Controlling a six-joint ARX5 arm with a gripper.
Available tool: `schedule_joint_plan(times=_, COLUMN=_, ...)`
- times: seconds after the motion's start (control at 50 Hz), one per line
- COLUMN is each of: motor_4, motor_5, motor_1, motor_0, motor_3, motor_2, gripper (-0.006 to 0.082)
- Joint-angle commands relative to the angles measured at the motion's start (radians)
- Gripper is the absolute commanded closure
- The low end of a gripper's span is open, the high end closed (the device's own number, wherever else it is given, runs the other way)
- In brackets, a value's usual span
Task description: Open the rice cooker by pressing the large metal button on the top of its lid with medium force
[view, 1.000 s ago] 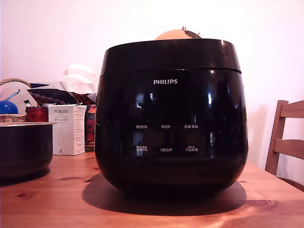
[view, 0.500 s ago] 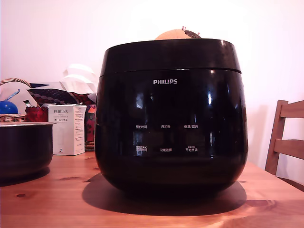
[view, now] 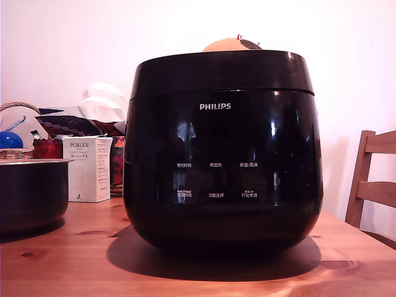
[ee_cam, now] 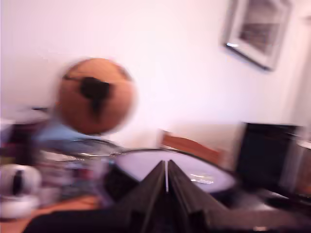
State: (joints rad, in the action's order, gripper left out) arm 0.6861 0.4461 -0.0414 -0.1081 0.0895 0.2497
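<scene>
- The large glossy black rounded rice cooker (view: 223, 154) with the white "PHILIPS" logo stands in the middle of the knotty wooden bench (view: 68, 260), filling most of the exterior view.
- Its wide glossy black domed lid (view: 223, 71) sits down on the body, a thin seam running between them.
- An orange rounded object (view: 230, 44) shows just over the lid's top edge; it is a ball with a dark patch.
- At the exterior view's left, a dark open pot with a grey rim (view: 32, 192) stands well apart from the cooker.
- Behind it, a white "PORLEX" box (view: 88, 168) stands upright, with a wicker basket (view: 15, 151) holding a blue ball (view: 10, 140), and crumpled white paper (view: 102, 102).
- A wooden chair back (view: 373, 179) is at the exterior view's right.
- The wrist view is blurred: the dark gripper (ee_cam: 166, 174) has its two fingers pressed together, only a thin slit between them.
- Beyond it, an orange ball with a dark patch (ee_cam: 96, 95) and a framed picture (ee_cam: 257, 29) on the wall.
</scene>
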Motion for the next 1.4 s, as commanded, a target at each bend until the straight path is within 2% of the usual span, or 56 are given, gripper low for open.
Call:
schedule_joint_plan(times=0.0, motor_4=0.042, motor_5=0.010, motor_1=-0.054, motor_0=-0.018, motor_3=-0.021, motor_2=0.017, gripper=0.0789)
schedule_joint_plan(times=0.08, motor_4=0.098, motor_5=0.010, motor_1=-0.106, motor_0=-0.040, motor_3=-0.021, motor_2=0.048, gripper=0.0789)
schedule_joint_plan(times=0.18, motor_4=0.119, motor_5=0.001, motor_1=-0.181, motor_0=-0.073, motor_3=-0.012, motor_2=0.088, gripper=0.0789)
schedule_joint_plan(times=0.5, motor_4=0.103, motor_5=-0.111, motor_1=-0.417, motor_0=-0.206, motor_3=0.051, motor_2=0.187, gripper=0.0789)
schedule_joint_plan(times=0.84, motor_4=-0.023, motor_5=-0.231, motor_1=-0.665, motor_0=-0.417, motor_3=0.182, motor_2=0.252, gripper=0.0789)
schedule_joint_plan(times=1.04, motor_4=-0.146, motor_5=-0.281, motor_1=-0.802, motor_0=-0.540, motor_3=0.270, motor_2=0.272, gripper=0.0789)
schedule_joint_plan(times=1.38, motor_4=-0.370, motor_5=-0.325, motor_1=-1.008, motor_0=-0.650, motor_3=0.308, motor_2=0.360, gripper=0.0789)
